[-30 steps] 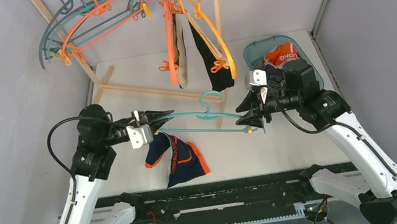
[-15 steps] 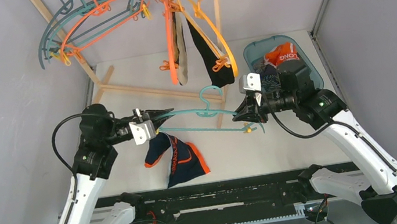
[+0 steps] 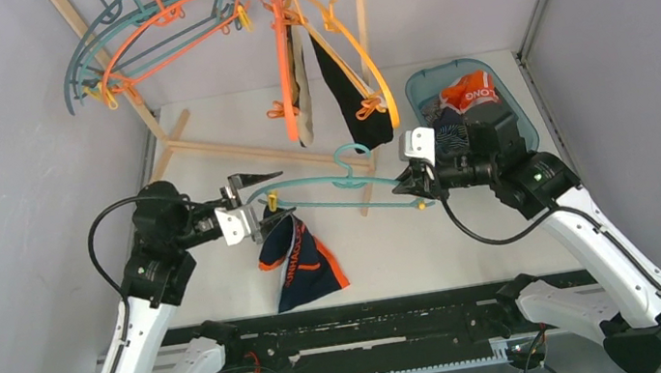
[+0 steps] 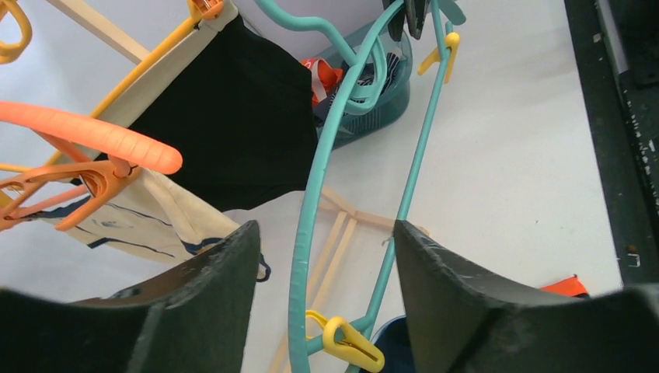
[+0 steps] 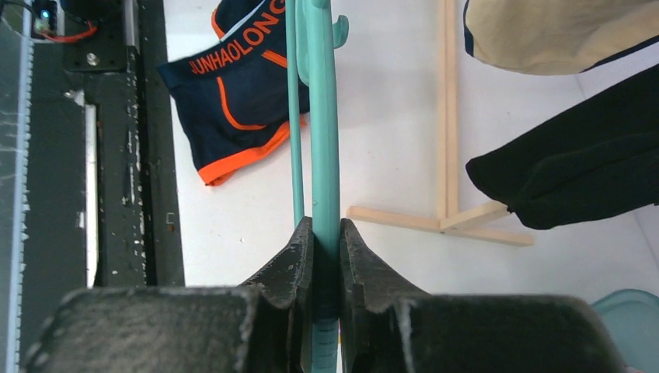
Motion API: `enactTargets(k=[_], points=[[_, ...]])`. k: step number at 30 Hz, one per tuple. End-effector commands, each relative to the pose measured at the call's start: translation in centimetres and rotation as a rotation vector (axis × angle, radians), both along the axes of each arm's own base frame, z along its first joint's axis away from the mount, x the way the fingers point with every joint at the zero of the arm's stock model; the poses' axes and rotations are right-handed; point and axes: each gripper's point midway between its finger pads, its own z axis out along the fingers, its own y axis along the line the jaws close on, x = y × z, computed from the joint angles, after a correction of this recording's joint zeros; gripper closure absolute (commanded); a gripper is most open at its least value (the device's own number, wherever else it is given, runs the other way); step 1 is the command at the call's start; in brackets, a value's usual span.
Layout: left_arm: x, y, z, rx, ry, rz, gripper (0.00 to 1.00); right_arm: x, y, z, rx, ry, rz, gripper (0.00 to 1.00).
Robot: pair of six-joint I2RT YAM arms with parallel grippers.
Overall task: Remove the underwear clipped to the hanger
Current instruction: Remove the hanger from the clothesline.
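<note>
The teal hanger (image 5: pixel 324 140) is held over the worktop (image 3: pixel 471 245). The right hand (image 3: pixel 419 190) has just clamped shut on one end, while the left hand (image 4: pixel 325 233) has sprung open about the other, off the yellow clip (image 4: pixel 346 342). Navy-orange briefs (image 3: pixel 304 268) sag there onto the worktop; freed or not, I cannot tell. Behind, the rack (image 5: pixel 446 116) bears black briefs (image 3: pixel 360 109); the bin (image 3: pixel 418 91) stands right.

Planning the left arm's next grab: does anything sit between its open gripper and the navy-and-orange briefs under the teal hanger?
Yes. Two bars of the teal hanger run between the open jaws of the left gripper, and the yellow clip sits just beyond, above the navy-and-orange briefs.
</note>
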Motion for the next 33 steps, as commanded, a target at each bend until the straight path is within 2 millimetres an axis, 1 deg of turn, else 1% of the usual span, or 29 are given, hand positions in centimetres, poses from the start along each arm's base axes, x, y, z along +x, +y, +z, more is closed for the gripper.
enactTargets(k=[1, 2, 5, 10, 13, 16, 21, 25, 29, 33], points=[[-0.3, 0.2, 0.4, -0.006, 0.028, 0.018, 0.29, 0.5, -0.4, 0.9, 0.007, -0.139, -0.001, 1.00], [-0.3, 0.3, 0.4, -0.009, 0.045, 0.024, 0.24, 0.3, -0.6, 0.8, 0.004, -0.155, 0.001, 1.00], [-0.4, 0.6, 1.0, -0.029, 0.109, 0.061, 0.18, -0.1, -1.2, 0.3, -0.009, -0.210, 0.008, 1.00], [0.1, 1.5, 1.6, -0.086, 0.253, 0.174, 0.16, -1.6, -2.1, 0.0, -0.012, -0.316, 0.039, 1.00], [0.5, 2.4, 1.4, -0.095, 0.344, 0.265, 0.16, -2.6, -2.5, -0.6, -0.014, -0.340, 0.065, 1.00], [0.0, 2.9, 1.0, -0.076, 0.399, 0.298, 0.14, -3.3, -2.8, -1.2, -0.008, -0.335, 0.078, 1.00], [-2.0, 3.1, -0.7, 0.007, 0.398, 0.236, 0.12, -3.9, -2.9, -1.8, 0.014, -0.292, 0.091, 1.00], [-3.5, 3.1, -2.9, 0.105, 0.350, 0.156, 0.08, -4.1, -3.0, -1.7, 0.033, -0.282, 0.095, 1.00], [-3.5, 2.9, -3.9, 0.143, 0.328, 0.120, 0.04, -4.2, -2.9, -1.8, 0.040, -0.265, 0.103, 1.00], [-3.1, 2.4, -5.4, 0.219, 0.309, 0.088, 0.01, -4.2, -2.9, -1.9, 0.038, -0.259, 0.103, 1.00]])
